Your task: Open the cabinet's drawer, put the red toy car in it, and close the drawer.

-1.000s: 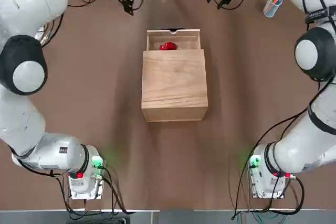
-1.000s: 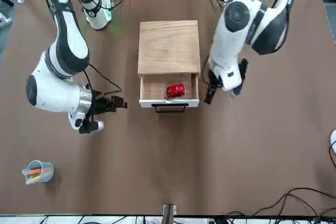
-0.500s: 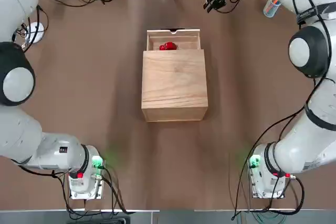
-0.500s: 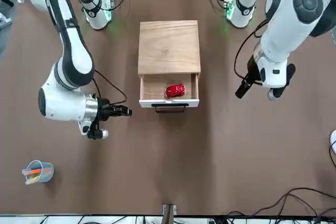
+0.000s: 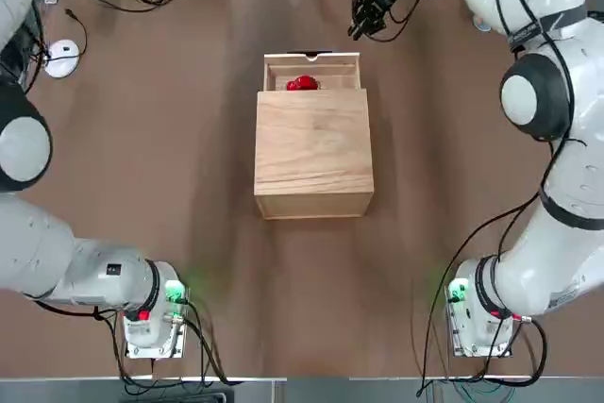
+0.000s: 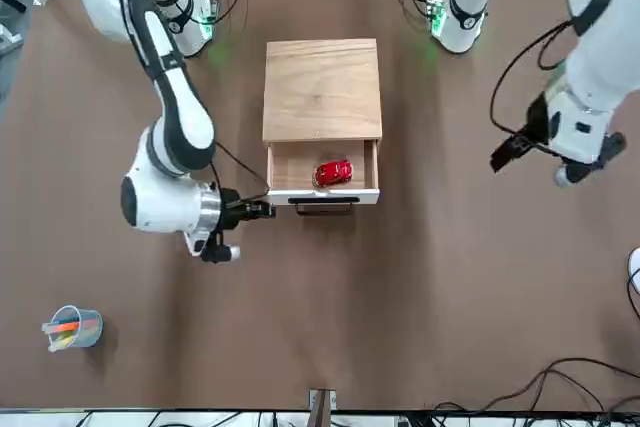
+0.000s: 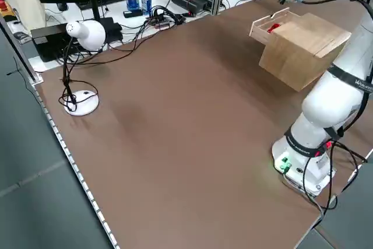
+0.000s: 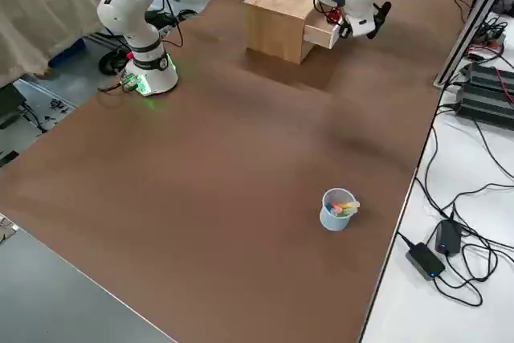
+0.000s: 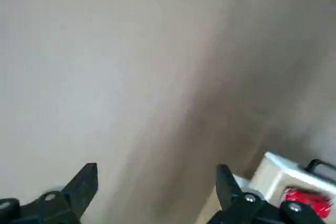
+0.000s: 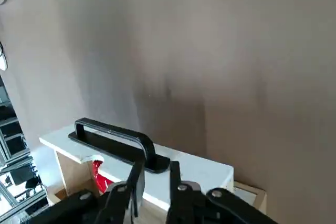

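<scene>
right claw [image 10: 156, 169], near handle [image 10: 113, 135]: stood narrowly parted, empty. left claw [image 9: 157, 174], aside: gaped, empty. closing wanted centred, gentle pushing.

The cabinet [image 5: 314, 148] stands on the table [image 5: 217, 261], between the two arms. The drawer [image 6: 300, 162] juts from the cabinet's side facing away from the robot, with the car [image 6: 333, 173] in it. Right of the cabinet and beyond it is the cup [image 6: 75, 329]; left and beyond, the lamp [image 7: 81, 103]. The right gripper [image 6: 272, 210] is just beyond the cabinet, toward its right; the left gripper [image 6: 500, 159] is well left of the cabinet.
</scene>
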Controlling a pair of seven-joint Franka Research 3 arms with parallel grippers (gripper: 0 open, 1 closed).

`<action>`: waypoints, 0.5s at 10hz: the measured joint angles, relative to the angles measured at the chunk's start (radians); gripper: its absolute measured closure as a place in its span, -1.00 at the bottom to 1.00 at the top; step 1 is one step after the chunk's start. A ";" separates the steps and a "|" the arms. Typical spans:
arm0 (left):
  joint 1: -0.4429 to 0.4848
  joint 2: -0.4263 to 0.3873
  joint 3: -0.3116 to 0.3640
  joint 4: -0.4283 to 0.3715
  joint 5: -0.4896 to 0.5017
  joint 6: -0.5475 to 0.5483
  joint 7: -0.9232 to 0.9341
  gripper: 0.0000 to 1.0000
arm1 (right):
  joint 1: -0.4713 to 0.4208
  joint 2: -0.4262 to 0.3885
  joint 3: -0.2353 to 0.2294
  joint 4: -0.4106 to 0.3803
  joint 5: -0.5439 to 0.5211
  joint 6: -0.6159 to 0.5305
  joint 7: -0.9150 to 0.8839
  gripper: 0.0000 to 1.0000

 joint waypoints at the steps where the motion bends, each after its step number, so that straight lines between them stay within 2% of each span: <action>1: 0.006 -0.013 0.019 0.000 0.000 -0.032 0.132 -1.00 | 0.003 0.002 0.000 0.000 0.000 -0.002 0.001 0.64; 2: 0.024 -0.029 0.026 0.001 0.000 -0.046 0.231 -1.00 | 0.006 0.005 0.000 0.000 0.004 -0.004 0.001 0.80; 5: 0.087 -0.072 0.028 0.014 0.002 -0.053 0.413 -1.00 | 0.020 0.023 0.000 -0.001 0.020 -0.005 0.002 0.84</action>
